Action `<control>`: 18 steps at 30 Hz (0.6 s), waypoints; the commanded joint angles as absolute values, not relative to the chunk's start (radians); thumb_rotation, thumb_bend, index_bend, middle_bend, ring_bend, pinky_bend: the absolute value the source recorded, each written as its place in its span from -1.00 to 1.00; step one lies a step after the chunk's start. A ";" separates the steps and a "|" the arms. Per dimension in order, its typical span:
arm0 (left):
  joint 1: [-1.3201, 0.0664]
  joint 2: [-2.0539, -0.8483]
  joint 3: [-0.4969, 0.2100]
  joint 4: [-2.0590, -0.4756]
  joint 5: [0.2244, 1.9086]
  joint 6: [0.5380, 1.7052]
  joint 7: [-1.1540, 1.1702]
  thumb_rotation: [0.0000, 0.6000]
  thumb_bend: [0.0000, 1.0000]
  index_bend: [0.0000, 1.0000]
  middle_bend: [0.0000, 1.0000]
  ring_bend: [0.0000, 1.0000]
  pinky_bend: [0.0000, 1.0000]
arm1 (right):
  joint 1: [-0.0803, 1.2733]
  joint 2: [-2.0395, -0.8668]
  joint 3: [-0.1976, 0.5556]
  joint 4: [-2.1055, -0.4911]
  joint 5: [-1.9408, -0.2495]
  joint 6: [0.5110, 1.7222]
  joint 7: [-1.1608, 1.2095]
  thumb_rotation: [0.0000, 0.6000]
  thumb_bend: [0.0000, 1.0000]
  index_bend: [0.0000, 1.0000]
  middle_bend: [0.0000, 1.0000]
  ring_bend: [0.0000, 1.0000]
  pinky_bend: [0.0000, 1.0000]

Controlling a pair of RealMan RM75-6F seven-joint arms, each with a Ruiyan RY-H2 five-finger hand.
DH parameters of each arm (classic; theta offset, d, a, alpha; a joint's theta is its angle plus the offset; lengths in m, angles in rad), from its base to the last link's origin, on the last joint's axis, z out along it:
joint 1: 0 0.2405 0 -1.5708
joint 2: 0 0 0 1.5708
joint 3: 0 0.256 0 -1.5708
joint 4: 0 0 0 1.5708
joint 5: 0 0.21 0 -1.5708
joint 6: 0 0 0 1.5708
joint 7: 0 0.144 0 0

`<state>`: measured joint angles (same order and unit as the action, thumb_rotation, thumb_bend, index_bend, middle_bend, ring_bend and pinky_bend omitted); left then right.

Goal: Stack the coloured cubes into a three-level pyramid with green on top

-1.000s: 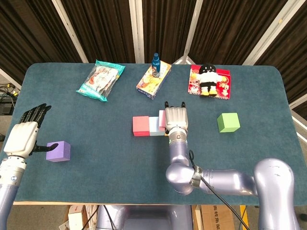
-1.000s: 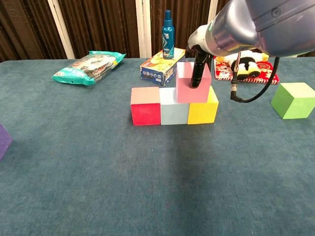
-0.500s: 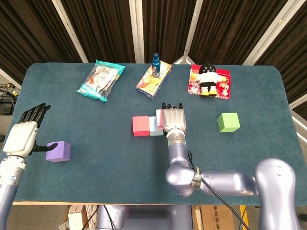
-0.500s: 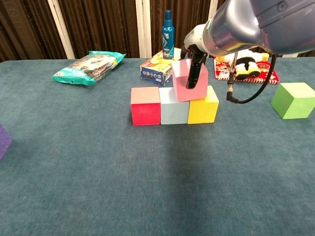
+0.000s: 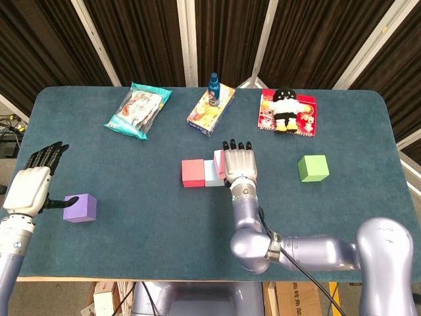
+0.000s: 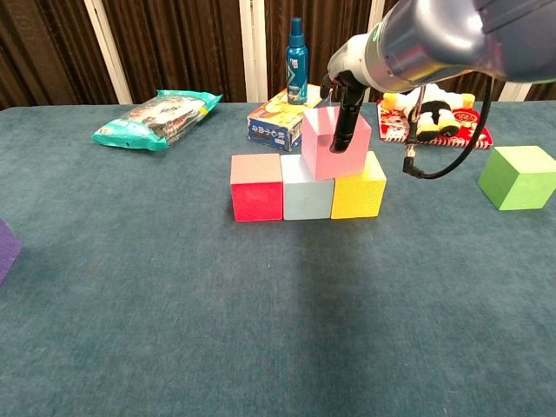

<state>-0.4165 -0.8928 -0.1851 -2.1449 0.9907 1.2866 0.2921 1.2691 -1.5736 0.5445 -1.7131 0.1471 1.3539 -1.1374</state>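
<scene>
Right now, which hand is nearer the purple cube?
Left. The left hand sits just beside the purple cube at the table's left edge, thumb well above it. The right hand is far off at the centre, letting go of the pink cube.

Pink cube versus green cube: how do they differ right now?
The pink cube is being released by the right hand on the second level, over the pale blue cube and yellow cube; the green cube rests alone on the table, untouched. Pink sits tilted; green sits flat. Both look like same-sized plain cubes.

Right hand [image 5: 239, 163] opens, fingers forward; left hand [image 5: 29, 189] spread, thumb out
</scene>
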 commanded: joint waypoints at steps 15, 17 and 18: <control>-0.412 -0.890 -0.185 -2.154 1.002 1.295 0.290 1.00 -0.78 -1.00 -1.00 -1.00 -0.96 | 1.225 -1.548 0.499 -1.749 0.004 1.297 -1.041 1.00 -0.31 -1.00 -0.82 -0.81 -1.00; -0.411 -0.889 -0.184 -2.155 1.004 1.296 0.290 1.00 -0.78 -1.00 -1.00 -1.00 -0.96 | 1.222 -1.546 0.494 -1.747 -0.002 1.291 -1.032 1.00 -0.31 -1.00 -0.81 -0.81 -1.00; -0.411 -0.889 -0.184 -2.155 1.005 1.297 0.290 1.00 -0.78 -1.00 -1.00 -1.00 -0.96 | 1.222 -1.545 0.492 -1.747 -0.003 1.289 -1.031 1.00 -0.31 -1.00 -0.81 -0.81 -1.00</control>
<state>-0.4110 -0.8893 -0.1842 -2.1554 1.0052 1.2966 0.2903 1.2230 -1.5456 0.4927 -1.7472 -0.0022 1.2887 -1.0318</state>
